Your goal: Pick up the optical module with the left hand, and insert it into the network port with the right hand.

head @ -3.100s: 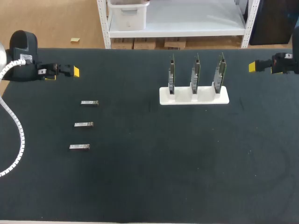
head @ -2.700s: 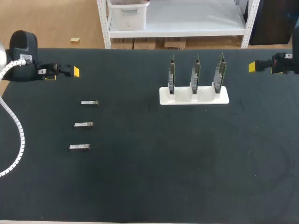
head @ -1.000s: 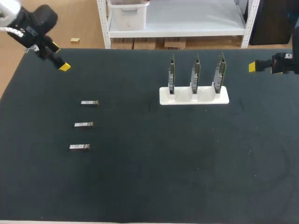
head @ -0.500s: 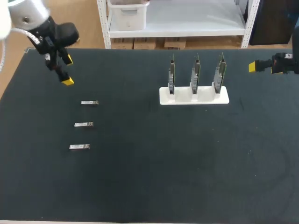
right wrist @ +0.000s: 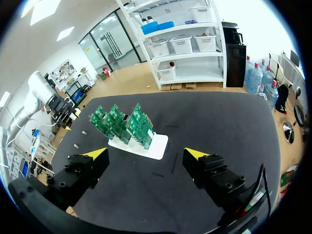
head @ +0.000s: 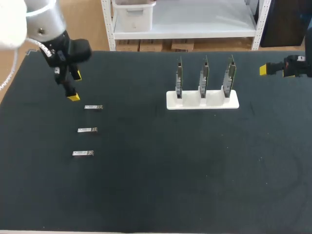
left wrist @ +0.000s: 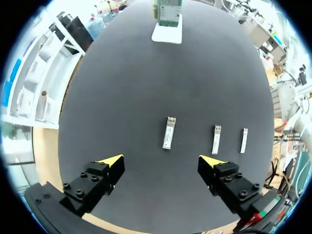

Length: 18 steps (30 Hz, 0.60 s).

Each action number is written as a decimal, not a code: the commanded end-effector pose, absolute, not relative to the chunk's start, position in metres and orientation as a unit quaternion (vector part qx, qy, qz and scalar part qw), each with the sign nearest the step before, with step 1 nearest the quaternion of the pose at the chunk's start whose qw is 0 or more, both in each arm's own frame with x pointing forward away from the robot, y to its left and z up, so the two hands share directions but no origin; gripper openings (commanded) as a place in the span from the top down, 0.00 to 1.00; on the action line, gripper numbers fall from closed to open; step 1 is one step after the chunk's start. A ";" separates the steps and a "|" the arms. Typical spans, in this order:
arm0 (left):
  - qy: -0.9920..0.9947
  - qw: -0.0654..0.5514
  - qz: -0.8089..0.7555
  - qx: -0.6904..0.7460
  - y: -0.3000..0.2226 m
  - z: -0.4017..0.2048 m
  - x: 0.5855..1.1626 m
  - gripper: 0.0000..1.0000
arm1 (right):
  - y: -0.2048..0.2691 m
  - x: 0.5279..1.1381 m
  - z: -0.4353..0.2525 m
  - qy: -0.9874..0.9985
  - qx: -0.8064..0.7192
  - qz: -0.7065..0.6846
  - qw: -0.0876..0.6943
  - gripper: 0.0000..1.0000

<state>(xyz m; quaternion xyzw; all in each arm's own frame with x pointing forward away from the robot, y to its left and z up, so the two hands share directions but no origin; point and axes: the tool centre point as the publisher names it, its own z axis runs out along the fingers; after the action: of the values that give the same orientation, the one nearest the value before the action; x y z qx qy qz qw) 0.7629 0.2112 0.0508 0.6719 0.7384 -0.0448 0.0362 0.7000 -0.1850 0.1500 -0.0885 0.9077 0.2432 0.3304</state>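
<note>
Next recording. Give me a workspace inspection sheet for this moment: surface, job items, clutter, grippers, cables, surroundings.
Surface: black table, flat, nothing spilled.
Job's things: three optical modules lying apart in a column, far, middle, near; white card holder with three green cards upright.
Clutter: nothing seen.
Grippers: left gripper open, by the far module, holding nothing; right gripper open, at the table's right edge, empty.
Cables: pale hose by the left arm; none on the table.
Surroundings: nothing seen reaching over the table.
</note>
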 end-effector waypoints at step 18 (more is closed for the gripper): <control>0.720 0.040 -0.007 0.692 0.195 0.013 0.754 0.00 | -0.185 0.700 0.150 0.908 -0.088 0.243 0.330 0.00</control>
<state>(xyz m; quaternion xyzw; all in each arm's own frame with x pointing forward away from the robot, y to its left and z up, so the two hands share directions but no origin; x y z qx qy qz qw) 0.7539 0.2001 0.0174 0.6921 0.7205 -0.0119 0.0420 0.7000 -0.1851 0.1500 -0.0885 0.9077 0.2432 0.3304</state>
